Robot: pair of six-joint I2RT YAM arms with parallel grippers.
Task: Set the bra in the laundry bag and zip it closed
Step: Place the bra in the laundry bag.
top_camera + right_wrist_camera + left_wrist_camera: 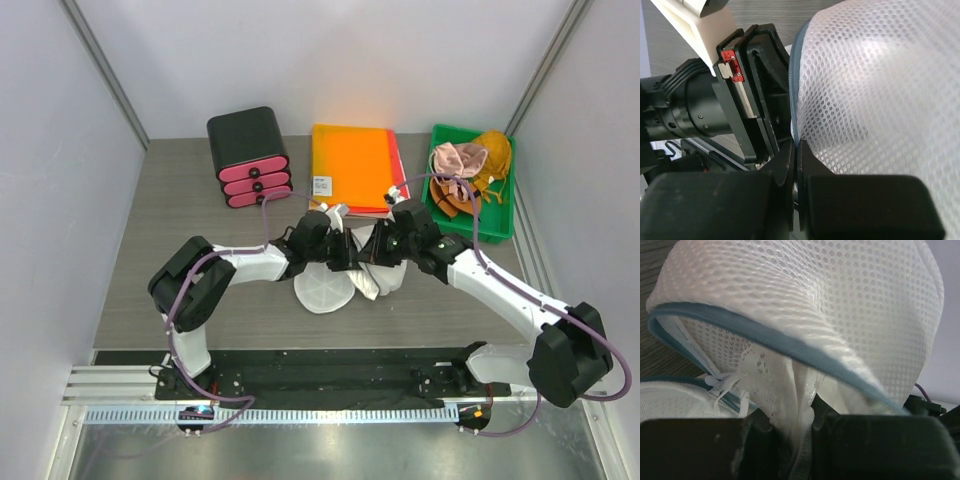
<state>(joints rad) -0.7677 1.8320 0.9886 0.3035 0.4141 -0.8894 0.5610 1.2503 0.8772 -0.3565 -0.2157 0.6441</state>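
Open laundry bag [840,300]: mouth gapes just above left gripper [795,432], which pinches the lace bra [760,375]. Right gripper [796,170] clamps the bag's rim [791,100].

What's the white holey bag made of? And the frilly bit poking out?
The laundry bag looks like soft white mesh, probably synthetic: rows of tiny round holes, a slight sheen. Its blue rim looks like matte fabric tape. The frilly bit, likely the bra, seems white lace: a scalloped, patterned edge.
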